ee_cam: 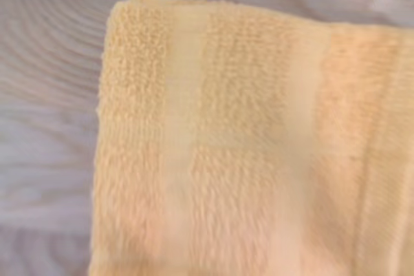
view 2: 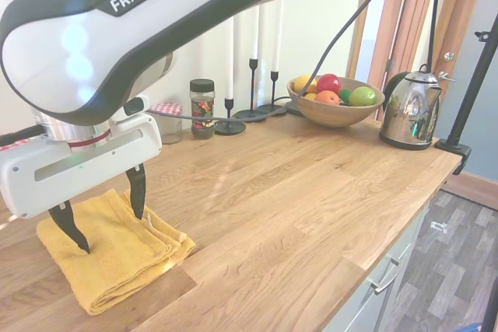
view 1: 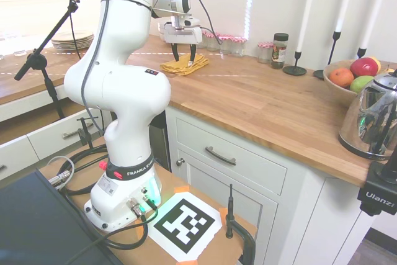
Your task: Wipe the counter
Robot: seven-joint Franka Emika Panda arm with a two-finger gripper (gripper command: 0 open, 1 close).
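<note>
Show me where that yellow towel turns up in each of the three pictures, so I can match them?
First exterior view: the yellow towel lies folded on the counter at upper centre, under the open gripper.
Second exterior view: the yellow towel is at lower left, with the gripper straddling it.
Wrist view: the yellow towel fills most of the frame, seen from close by.
Shared landmark: the fruit bowl shows in both exterior views.

White glossy arm [view 1: 118, 85], rounded segments, dark grey bands at joints. White "FRANKA EMIKA" lettering on link and base collar. Small red tab beside collar, green glow at base. White boxy gripper [view 2: 104, 205] body with slot; two black tapered fingers [view 2: 138, 190]. Black cable along upper arm.
</note>
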